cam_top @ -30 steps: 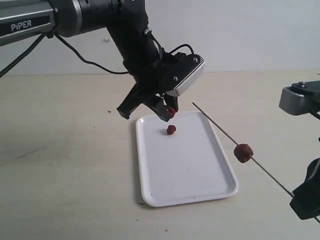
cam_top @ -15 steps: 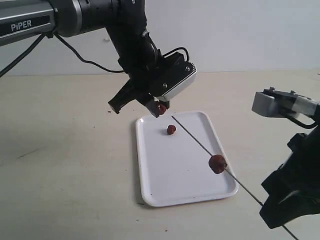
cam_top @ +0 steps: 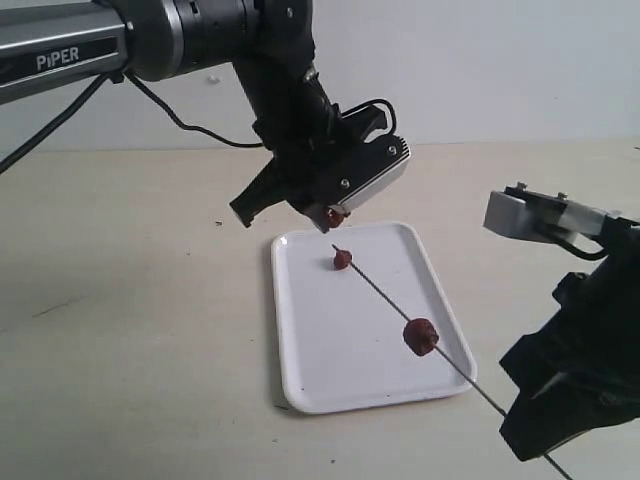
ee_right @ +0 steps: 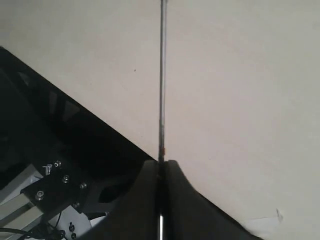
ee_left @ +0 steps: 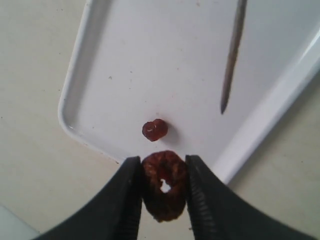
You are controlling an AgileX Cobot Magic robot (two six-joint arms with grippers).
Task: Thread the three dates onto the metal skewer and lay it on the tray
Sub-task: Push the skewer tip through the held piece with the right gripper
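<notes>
L gripper (ee_left: 164, 161) pinches a date (ee_left: 161, 202) by its sides, ends free for the skewer (cam_top: 378, 288), which R gripper (ee_right: 161, 164) clamps, aimed over the tray (cam_top: 325, 345).

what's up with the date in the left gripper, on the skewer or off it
Off it. The left gripper pinches the held date, and the metal skewer tip sits apart from it; only the threaded date is on.

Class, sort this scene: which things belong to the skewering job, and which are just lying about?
Belonging: gripped date in the left gripper; free date on the tray; threaded date on the metal skewer, which the right gripper holds.
Lying about: nothing extra, only the table and a black cable.
</notes>
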